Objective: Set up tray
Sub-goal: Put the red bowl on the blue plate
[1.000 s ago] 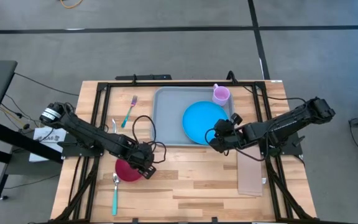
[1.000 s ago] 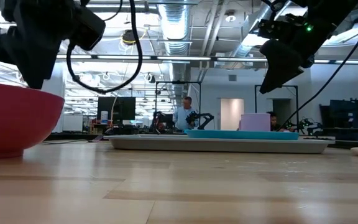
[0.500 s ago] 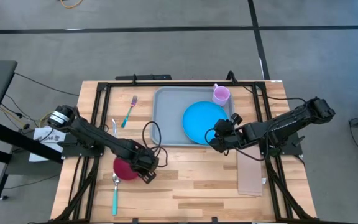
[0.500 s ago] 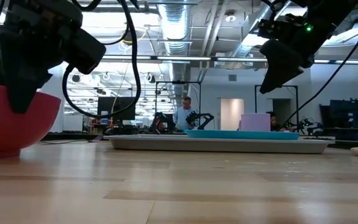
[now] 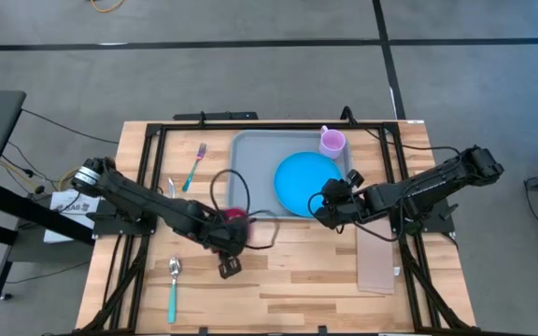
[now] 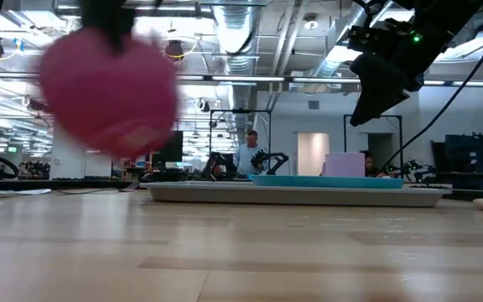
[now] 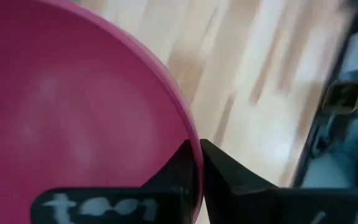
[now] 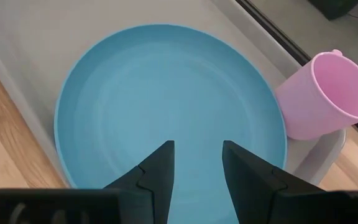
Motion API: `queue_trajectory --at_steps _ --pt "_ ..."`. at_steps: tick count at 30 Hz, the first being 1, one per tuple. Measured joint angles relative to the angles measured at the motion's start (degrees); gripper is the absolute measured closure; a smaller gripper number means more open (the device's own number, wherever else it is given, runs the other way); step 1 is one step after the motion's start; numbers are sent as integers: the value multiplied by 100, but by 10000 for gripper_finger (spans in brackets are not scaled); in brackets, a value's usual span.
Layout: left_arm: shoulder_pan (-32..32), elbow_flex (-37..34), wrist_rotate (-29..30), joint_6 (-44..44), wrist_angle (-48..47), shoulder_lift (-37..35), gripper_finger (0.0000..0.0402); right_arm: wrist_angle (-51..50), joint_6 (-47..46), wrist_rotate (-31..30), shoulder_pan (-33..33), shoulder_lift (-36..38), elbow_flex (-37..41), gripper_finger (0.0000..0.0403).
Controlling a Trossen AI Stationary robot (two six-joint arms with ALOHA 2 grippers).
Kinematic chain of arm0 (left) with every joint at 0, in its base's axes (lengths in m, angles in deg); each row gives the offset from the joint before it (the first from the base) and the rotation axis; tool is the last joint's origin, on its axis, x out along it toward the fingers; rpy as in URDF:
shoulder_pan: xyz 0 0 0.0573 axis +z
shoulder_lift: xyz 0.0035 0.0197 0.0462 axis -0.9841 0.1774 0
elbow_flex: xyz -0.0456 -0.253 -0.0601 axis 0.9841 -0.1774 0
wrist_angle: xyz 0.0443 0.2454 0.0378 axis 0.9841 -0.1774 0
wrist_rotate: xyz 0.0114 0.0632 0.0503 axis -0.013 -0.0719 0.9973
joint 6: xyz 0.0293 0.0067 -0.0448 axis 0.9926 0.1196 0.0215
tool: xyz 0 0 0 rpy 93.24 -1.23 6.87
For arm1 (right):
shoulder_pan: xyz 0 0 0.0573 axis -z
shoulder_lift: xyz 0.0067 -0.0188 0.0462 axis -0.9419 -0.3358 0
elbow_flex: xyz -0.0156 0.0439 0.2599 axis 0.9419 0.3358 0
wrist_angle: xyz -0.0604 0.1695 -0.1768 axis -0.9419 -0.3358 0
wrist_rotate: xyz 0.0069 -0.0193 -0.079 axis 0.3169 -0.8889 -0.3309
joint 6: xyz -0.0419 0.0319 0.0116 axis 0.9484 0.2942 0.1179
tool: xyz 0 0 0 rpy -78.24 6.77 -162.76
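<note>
Crosswise, tray [image 5: 253, 177] long axis spanning table, plate [image 5: 306, 183] inside

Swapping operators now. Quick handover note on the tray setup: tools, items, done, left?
Left tool: shut on the pink bowl rim, bowl lifted off the table, near the tray's front-left edge.
Right tool: open, hovering over the blue plate.
Done: plate and pink cup are in the tray.
Left: bowl not yet set down; fork, spoon and napkin lie on the table outside the tray.
</note>
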Motion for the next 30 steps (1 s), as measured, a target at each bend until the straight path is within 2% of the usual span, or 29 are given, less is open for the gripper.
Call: queue_trajectory --at_steps 4,8,10,14,20,24,27,30 --pt "99 560 1091 1512 27 2 401 0 -6 2 -2 0 0 274" --pt "487 429 1572 2786 414 17 401 -10 -46 42 -8 0 0 274" --pt "789 299 1429 3529 748 24 401 -130 -143 182 -50 0 0 274" --pt "1452 231 985 4405 1678 369 401 -822 -818 230 -300 52 0 274" --pt "2236 240 -310 5528 3105 1329 401 -1976 -2143 358 -972 27 2 274" --pt "2538 470 -234 5859 3170 1888 401 -2102 -2771 601 -1593 9 2 274" --pt "2659 761 -99 6147 3170 2212 401 -2098 -2966 592 -2026 8 2 274" --pt "2652 1073 -205 6785 3085 2515 401 -2103 -3090 465 -2337 9 0 274"
